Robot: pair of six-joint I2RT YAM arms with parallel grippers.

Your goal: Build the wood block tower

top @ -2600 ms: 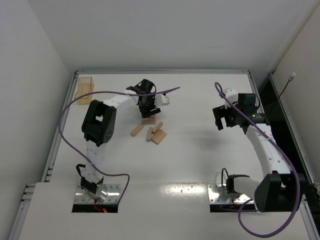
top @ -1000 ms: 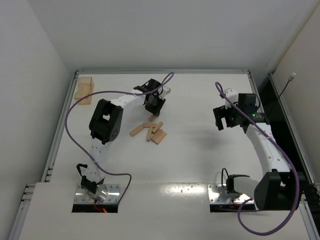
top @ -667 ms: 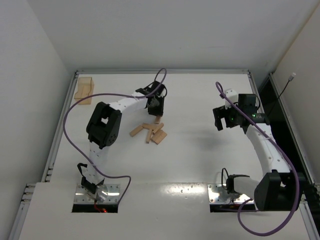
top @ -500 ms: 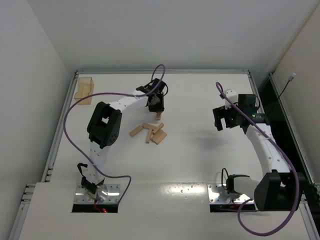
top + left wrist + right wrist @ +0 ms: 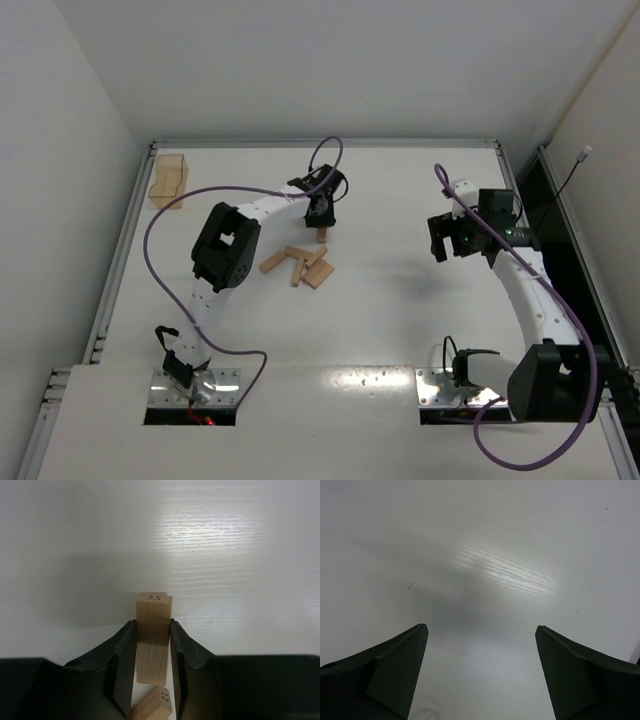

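One wood block (image 5: 153,622), marked 55 on its end, is pinched between the fingers of the left pincer (image 5: 321,222). A couple of seconds ago that pincer was down over the loose wood blocks (image 5: 300,264); it has since swung to the right and a little farther out, and now hangs over the bench (image 5: 400,330) just beyond the heap. The heap looks thinner at its far edge than it did, so the block was most likely lifted from there. From above, the held block shows under the pincer, close to the bench, though I cannot tell whether it touches the surface. A second block (image 5: 152,707), marked 12, shows at the bottom edge of the left wrist view, lying nearer than the held one. No tower stands yet in any view. My reading is that this spot is being taken as its footing and the block in hand would be the first piece, which leaves nearly the whole build ahead. The right pincer (image 5: 481,650) has not moved in that time — its fingers are spread wide with nothing between them and only bench surface below, well apart from the blocks. The clear amber box (image 5: 168,180) sits by the far left corner
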